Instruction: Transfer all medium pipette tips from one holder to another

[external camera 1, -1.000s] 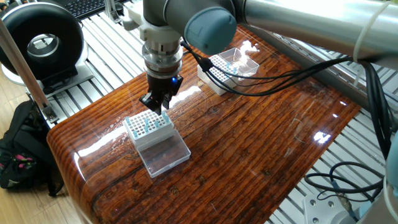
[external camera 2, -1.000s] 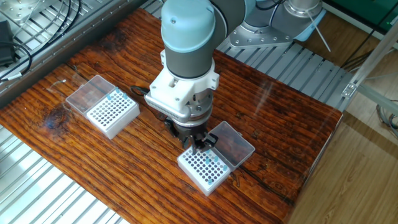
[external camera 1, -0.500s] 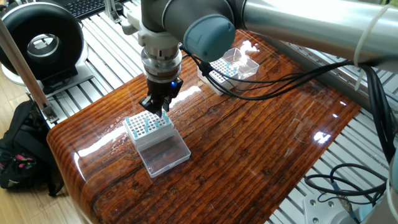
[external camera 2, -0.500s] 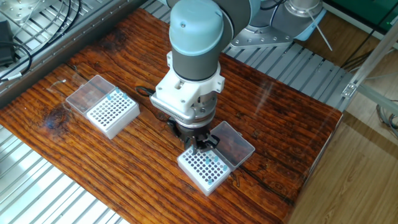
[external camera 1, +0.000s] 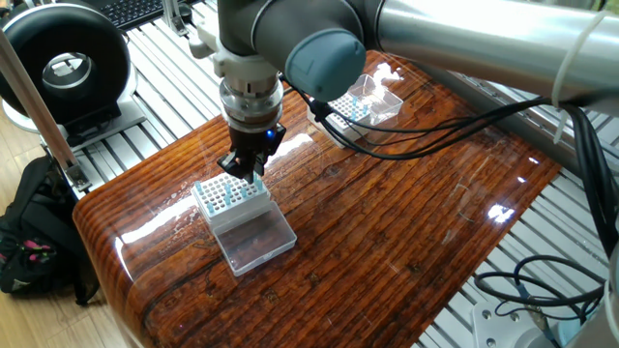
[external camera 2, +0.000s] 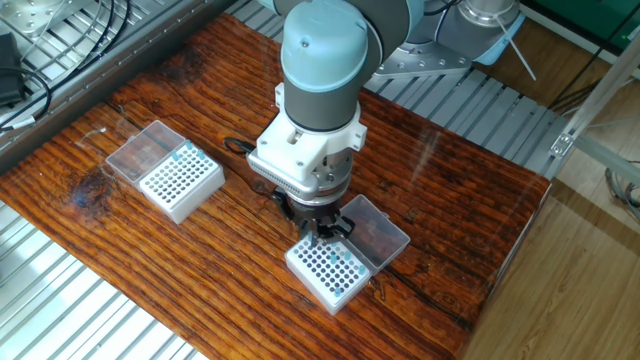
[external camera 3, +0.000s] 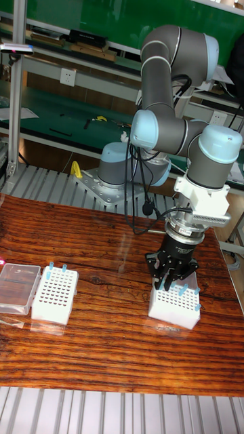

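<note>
Lowered a little since 1 second ago, the gripper [external camera 1: 248, 174] now has its fingertips just above, perhaps touching, the back edge of the near holder [external camera 1: 231, 198] at centre left of one fixed view. In the other fixed view the arm's wrist has drifted toward the right of the frame.

Its fingers are close together, but whether they pinch a tip I cannot tell; the gap is too small and dark in every view.

Medium pipette tips [external camera 3: 181, 292] stand scattered in that holder at lower right of the tall fixed view, showing as pale-blue points above the white grid. 2 or 3 more stick up from the far holder [external camera 3: 55, 293] at lower left of the same picture.

Risk, as I judge it: if the fingers come down off-centre, they could knock a neighbouring tip askew or shove the light holder across the glossy wooden table [external camera 2: 455, 190]. A weak pinch could drop a tip during the lift.

From its low angle, the tall fixed view shows tips rising above the grid. The other fixed view [external camera 2: 330, 272] gives the hole layout from above, with the fingertips still in sight.
</note>
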Motion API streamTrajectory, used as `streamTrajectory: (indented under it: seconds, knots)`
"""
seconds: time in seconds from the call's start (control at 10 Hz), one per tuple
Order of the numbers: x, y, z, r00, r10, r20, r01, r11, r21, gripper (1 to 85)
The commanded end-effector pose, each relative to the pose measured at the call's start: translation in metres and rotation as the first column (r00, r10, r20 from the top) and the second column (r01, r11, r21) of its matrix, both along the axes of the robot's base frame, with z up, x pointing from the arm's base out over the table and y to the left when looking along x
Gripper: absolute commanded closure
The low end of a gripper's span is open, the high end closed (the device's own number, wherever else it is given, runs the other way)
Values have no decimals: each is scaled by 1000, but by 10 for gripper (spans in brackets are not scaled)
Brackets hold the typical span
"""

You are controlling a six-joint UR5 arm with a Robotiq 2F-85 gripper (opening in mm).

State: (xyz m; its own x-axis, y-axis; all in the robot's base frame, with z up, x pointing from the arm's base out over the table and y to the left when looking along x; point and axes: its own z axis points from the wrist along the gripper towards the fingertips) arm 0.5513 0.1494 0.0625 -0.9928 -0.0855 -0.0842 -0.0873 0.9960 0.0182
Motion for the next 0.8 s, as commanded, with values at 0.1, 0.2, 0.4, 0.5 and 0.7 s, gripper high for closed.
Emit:
streamTrajectory:
  seconds: [0.1, 0.2, 0.4, 0.5, 0.7]
  knots:
    - [0, 3, 1, 1000, -13, -1, 13, 1000, 15, 620]
    - [0, 3, 1, 1000, -13, -1, 13, 1000, 15, 630]
    - [0, 3, 1, 1000, -14, -1, 14, 1000, 15, 653]
    - [0, 3, 1, 1000, -16, -1, 16, 1000, 15, 670]
    - [0, 4, 2, 1000, -17, -1, 17, 1000, 17, 693]
